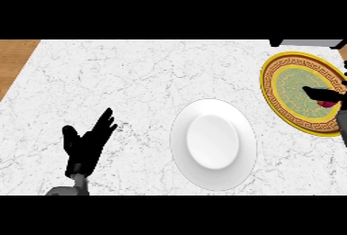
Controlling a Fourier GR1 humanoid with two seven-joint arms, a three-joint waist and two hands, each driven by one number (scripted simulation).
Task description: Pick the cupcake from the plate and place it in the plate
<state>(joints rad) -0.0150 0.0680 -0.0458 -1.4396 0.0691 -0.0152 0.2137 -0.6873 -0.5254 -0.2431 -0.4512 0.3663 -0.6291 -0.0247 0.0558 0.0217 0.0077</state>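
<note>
Right hand (324,95): over the far-right gold plate (277,80), fingers curled round the cupcake (328,104).
White plate (213,178): left, nearer.
Left hand (86,142): open, resting.

The table (136,82) looks like white, grey-veined marble with a wood strip (15,59) at its edge, the white plate (213,143) beside the left hand (86,142) is smooth and glossy like glazed china, and both hands are matt black.

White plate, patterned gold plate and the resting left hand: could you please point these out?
white plate (196,170), head view, bare lower rim.
gold plate (272,94), head view, left patterned rim.
left hand (86,146), head view, palm.
</note>
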